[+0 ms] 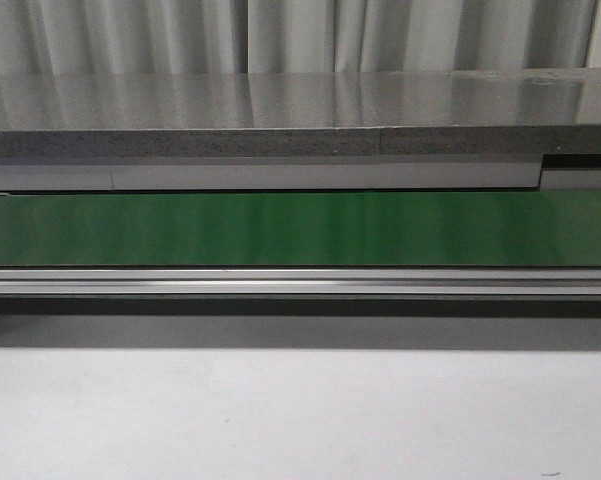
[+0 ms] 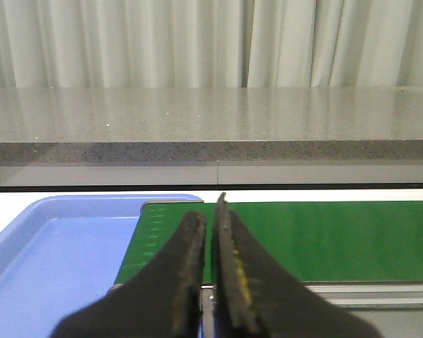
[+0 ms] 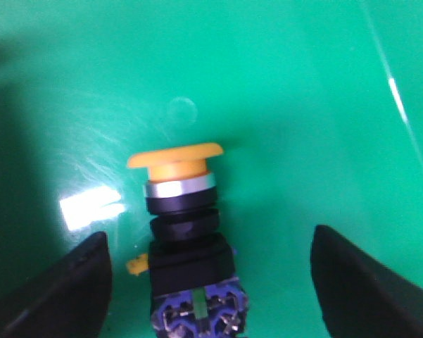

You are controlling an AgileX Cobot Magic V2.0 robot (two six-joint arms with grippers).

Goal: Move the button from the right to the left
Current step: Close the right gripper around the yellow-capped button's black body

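While lying on glossy green between spread right jaws, button (image 3: 183,232): yellow-orange cap, dark block; left jaws together.

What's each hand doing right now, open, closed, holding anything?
Left hand: closed, fingers pressed together, holding nothing, above the green belt beside the blue tray.
Right hand: open, fingers either side of the button, not gripping it.

My front camera faces level across the long green conveyor belt (image 1: 300,228), left wrist camera low behind the same belt (image 2: 324,239), right wrist camera close above glossy green surface (image 3: 281,84)
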